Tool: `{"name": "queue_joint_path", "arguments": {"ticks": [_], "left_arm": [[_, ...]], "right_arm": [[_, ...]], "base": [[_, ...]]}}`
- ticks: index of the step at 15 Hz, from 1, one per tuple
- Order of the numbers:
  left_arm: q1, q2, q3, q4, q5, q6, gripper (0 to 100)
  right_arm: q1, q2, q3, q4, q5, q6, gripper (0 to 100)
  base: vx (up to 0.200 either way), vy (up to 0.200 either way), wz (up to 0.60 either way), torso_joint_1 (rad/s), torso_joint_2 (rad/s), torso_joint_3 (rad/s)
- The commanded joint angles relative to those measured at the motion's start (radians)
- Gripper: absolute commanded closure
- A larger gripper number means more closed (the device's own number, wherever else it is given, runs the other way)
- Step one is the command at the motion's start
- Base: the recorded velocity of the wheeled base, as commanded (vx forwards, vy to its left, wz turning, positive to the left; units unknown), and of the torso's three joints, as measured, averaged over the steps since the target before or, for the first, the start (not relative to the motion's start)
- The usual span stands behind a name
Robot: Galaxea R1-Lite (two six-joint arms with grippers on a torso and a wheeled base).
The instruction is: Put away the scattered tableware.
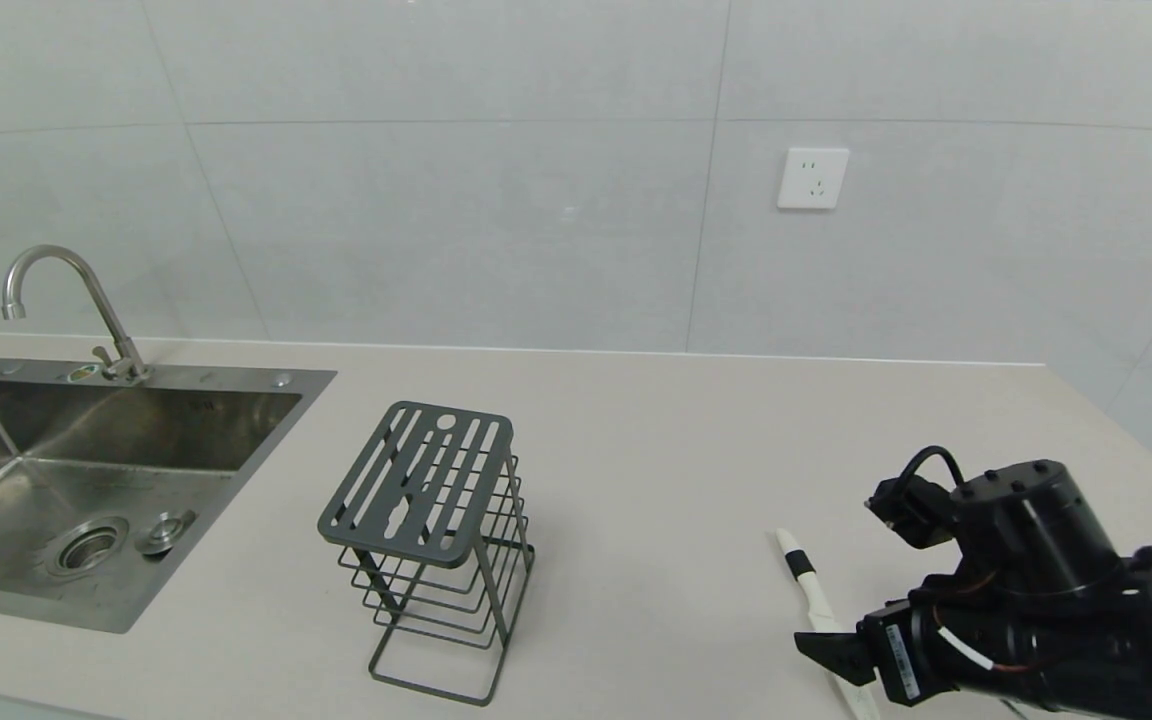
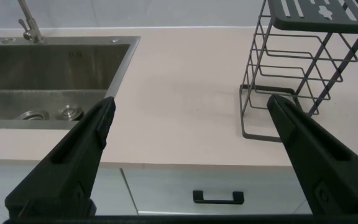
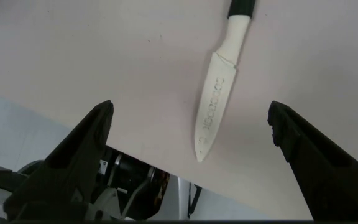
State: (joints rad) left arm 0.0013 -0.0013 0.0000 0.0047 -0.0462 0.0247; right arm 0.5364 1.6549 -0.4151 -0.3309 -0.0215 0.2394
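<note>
A white-bladed knife (image 1: 813, 597) with a black band on its handle lies flat on the beige counter at the front right, blade towards the front edge. My right gripper (image 1: 836, 660) hangs just above the blade end. In the right wrist view its fingers stand wide open on either side of the knife (image 3: 215, 106), the gripper (image 3: 190, 109) holding nothing. A dark wire knife rack (image 1: 426, 480) with a slotted top stands at the counter's middle. My left gripper (image 2: 190, 101) is open and empty, out past the counter's front edge, facing the rack (image 2: 309, 62).
A steel sink (image 1: 26, 600) with a faucet (image 1: 56, 290) fills the left of the counter. A wall socket (image 1: 813, 178) sits on the tiled back wall. Bare counter separates rack and knife. A drawer handle (image 2: 218, 198) shows below the counter front.
</note>
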Motion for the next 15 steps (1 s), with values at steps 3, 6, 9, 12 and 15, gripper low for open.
{"name": "queue_joint_path", "arguments": {"ticks": [3,6,9,12,15], "left_arm": [[0.0,0.001,0.0,0.0,0.0,0.0,0],[0.0,0.001,0.0,0.0,0.0,-0.002,0],[0.0,0.001,0.0,0.0,0.0,0.0,0],[0.0,0.001,0.0,0.0,0.0,0.0,0],[0.0,0.001,0.0,0.0,-0.001,0.0,0]], "right_arm": [[0.025,0.174,0.013,-0.099,-0.037,-0.005,0],[0.019,0.198,0.009,-0.12,-0.083,-0.005,0],[0.014,0.209,0.001,-0.123,-0.084,-0.003,0],[-0.007,0.232,-0.014,-0.123,-0.123,0.003,0],[-0.022,0.244,-0.025,-0.123,-0.15,0.001,0]], "base": [[0.0,0.0,0.0,0.0,0.0,0.0],[0.0,0.0,0.0,0.0,0.0,0.0],[0.0,0.0,0.0,0.0,0.0,0.0],[0.0,0.0,0.0,0.0,0.0,0.0],[0.0,0.0,0.0,0.0,0.0,0.0]]}}
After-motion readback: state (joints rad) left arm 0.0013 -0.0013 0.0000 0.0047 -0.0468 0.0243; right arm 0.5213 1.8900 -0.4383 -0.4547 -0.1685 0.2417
